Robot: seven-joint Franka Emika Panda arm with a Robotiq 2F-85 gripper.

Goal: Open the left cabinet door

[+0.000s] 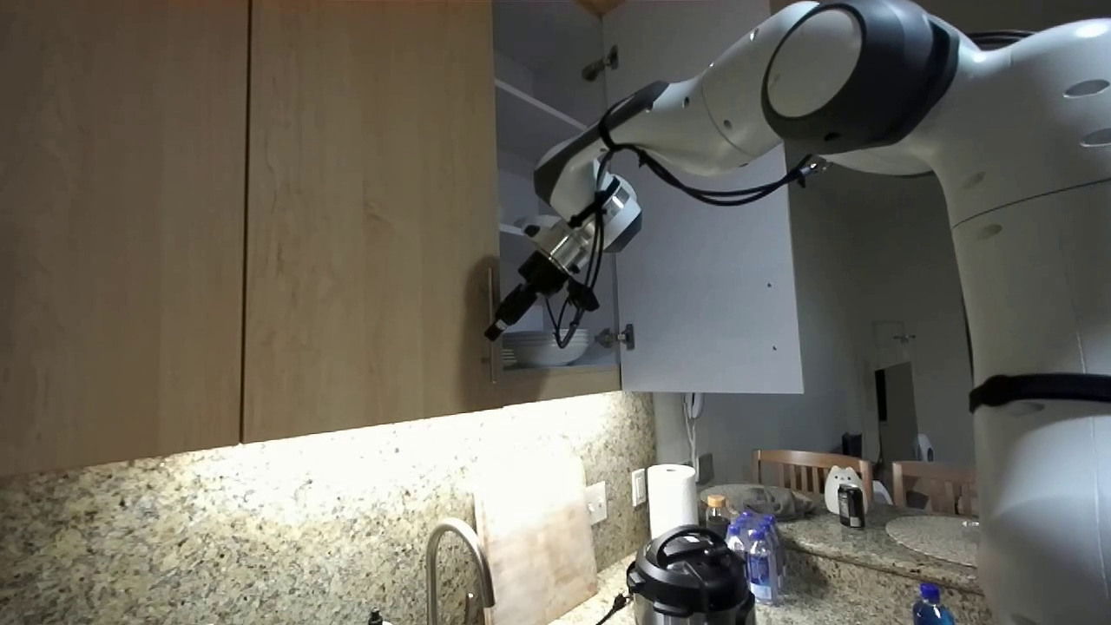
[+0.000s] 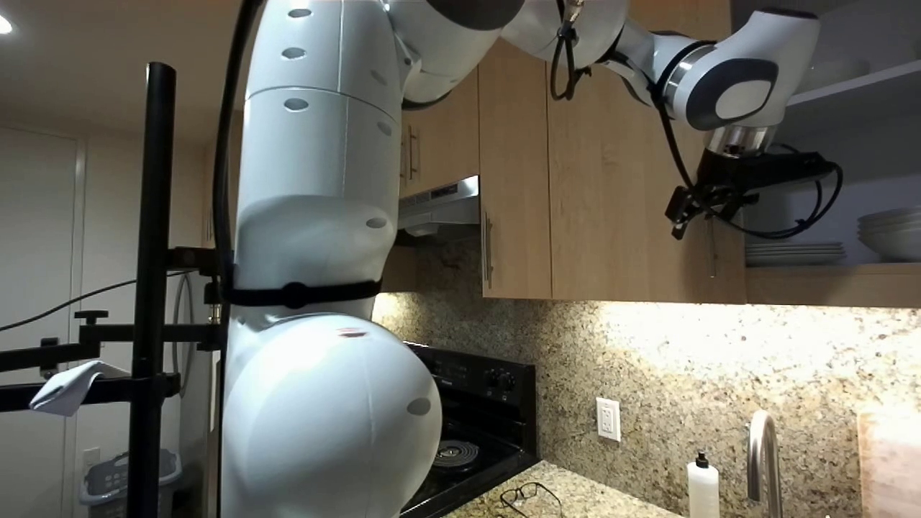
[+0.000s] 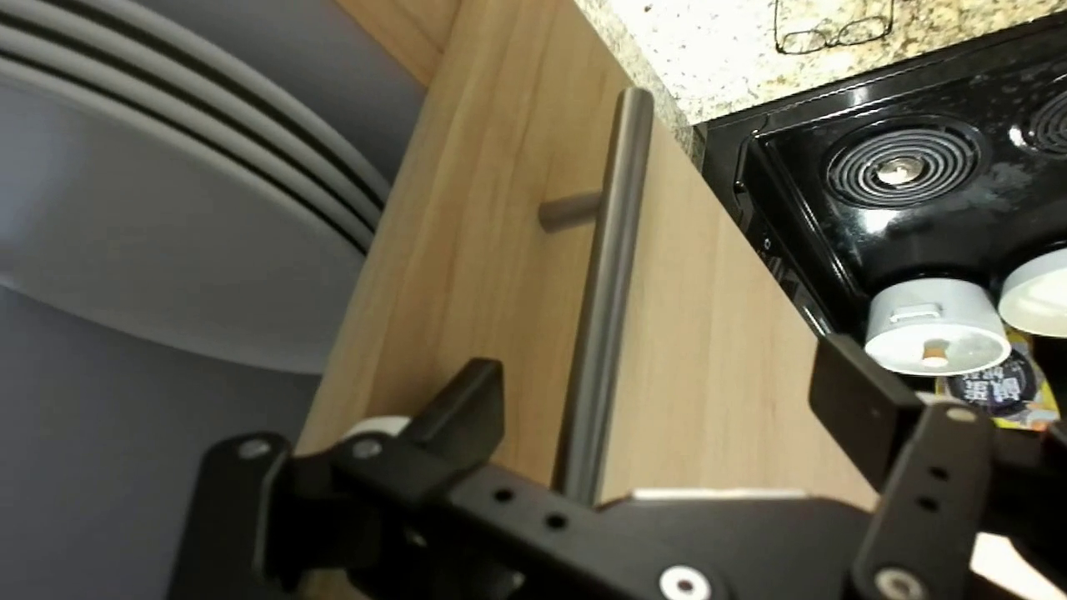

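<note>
The left cabinet door (image 1: pixel 373 217) is a flat light-brown wood-grain panel. It is shut, flush with the panel beside it, and shows in an exterior view (image 2: pixel 622 194) and in the wrist view (image 3: pixel 708 317). Its slim vertical silver bar handle (image 3: pixel 608 283) stands near the edge by the open shelves; it also shows in both exterior views (image 1: pixel 491 286) (image 2: pixel 711 252). My gripper (image 3: pixel 658 383) is open in front of the door. In the wrist view the handle runs between the fingers, nearer the left one, with gaps on both sides. The gripper also shows in both exterior views (image 1: pixel 495 332) (image 2: pixel 678 223).
A pale whitish door (image 1: pixel 703 269) stands open beside the shelves. Bowls (image 1: pixel 551 350) and stacked plates (image 2: pixel 795 253) sit on the lower shelf, close to the gripper. Below are a faucet (image 1: pixel 460 538), a pressure cooker (image 1: pixel 692 573) and a black stove (image 2: pixel 475 421).
</note>
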